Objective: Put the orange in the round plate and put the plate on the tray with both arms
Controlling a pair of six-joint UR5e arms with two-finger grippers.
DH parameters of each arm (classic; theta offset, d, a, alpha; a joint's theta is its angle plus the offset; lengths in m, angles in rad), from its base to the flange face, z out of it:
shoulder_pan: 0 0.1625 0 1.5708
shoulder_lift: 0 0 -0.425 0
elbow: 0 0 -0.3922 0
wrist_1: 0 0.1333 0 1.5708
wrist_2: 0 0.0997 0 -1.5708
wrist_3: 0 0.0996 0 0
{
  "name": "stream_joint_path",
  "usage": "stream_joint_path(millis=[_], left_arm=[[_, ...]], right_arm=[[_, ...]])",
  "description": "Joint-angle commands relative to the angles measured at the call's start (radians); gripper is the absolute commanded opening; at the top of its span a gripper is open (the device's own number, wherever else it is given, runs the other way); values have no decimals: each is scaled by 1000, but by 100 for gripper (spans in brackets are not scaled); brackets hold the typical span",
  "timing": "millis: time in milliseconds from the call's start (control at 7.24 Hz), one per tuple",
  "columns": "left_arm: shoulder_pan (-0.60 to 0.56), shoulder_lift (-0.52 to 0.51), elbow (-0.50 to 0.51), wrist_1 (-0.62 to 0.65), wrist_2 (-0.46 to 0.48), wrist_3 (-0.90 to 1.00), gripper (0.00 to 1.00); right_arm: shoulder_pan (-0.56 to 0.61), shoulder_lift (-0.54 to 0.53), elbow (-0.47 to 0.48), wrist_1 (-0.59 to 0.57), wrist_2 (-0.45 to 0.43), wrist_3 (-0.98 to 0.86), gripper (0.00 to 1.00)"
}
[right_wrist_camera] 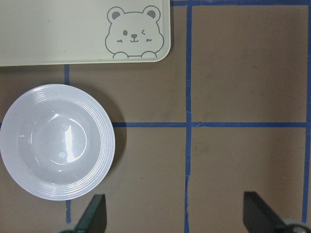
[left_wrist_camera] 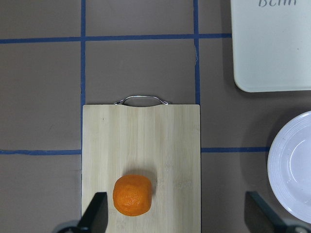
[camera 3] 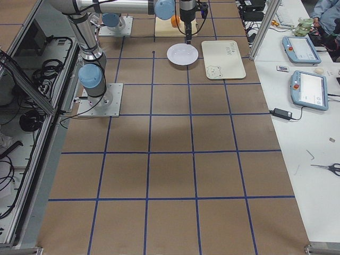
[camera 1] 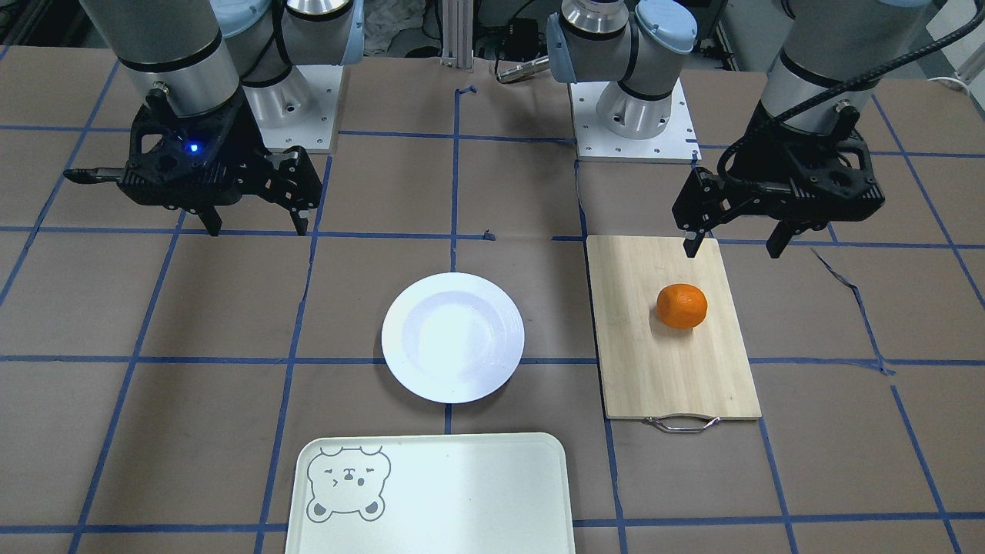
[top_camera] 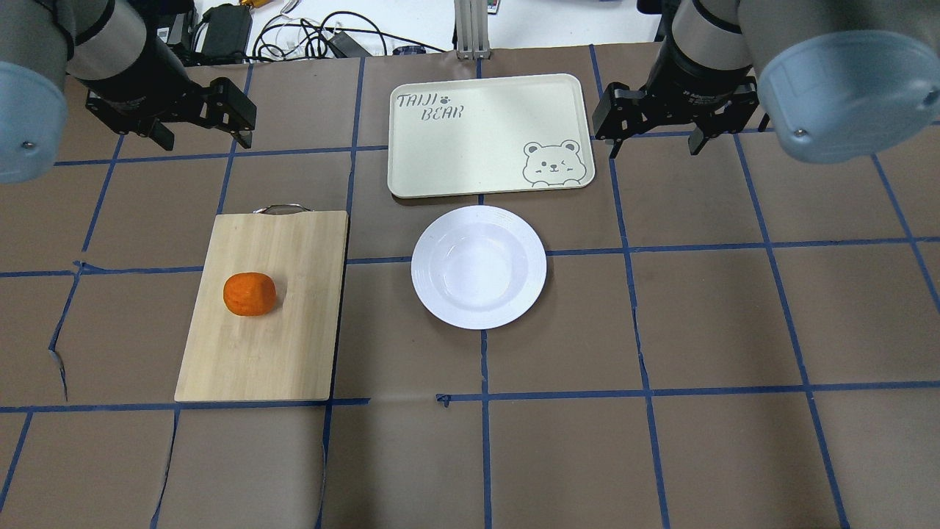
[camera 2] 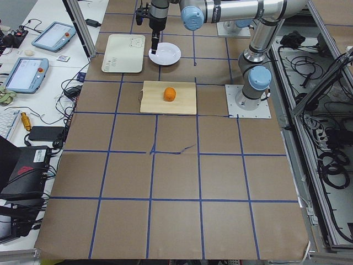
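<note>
The orange (camera 1: 682, 305) (top_camera: 250, 294) lies on a bamboo cutting board (top_camera: 272, 353), apart from everything else. My left gripper (camera 1: 735, 248) (top_camera: 204, 139) hangs open and empty above the table, by the board's robot-side end in the front view. In the left wrist view the orange (left_wrist_camera: 132, 194) sits just inside the left finger. The white round plate (camera 1: 452, 337) (top_camera: 479, 266) rests empty mid-table. The pale tray (camera 1: 431, 500) (top_camera: 470, 139) with its bear face lies just beyond it. My right gripper (camera 1: 256, 229) (top_camera: 653, 150) is open and empty, off to the plate's side.
The cutting board has a metal handle (camera 1: 683, 422) at its far end. Brown paper with blue tape lines covers the table (top_camera: 705, 330). Tablets and cables lie on side benches in the side views.
</note>
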Motion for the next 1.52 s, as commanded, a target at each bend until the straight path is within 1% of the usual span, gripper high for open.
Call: stream_joint_path(millis=[0, 276, 1382], left_arm=[[0, 1, 3, -11, 2, 14, 100], [0, 13, -8, -43, 0, 12, 100], [9, 16, -12, -74, 6, 14, 100]], right_arm=[[0, 1, 0, 0, 2, 0, 100], [0, 1, 0, 0, 2, 0, 100], [0, 3, 0, 0, 0, -1, 100]])
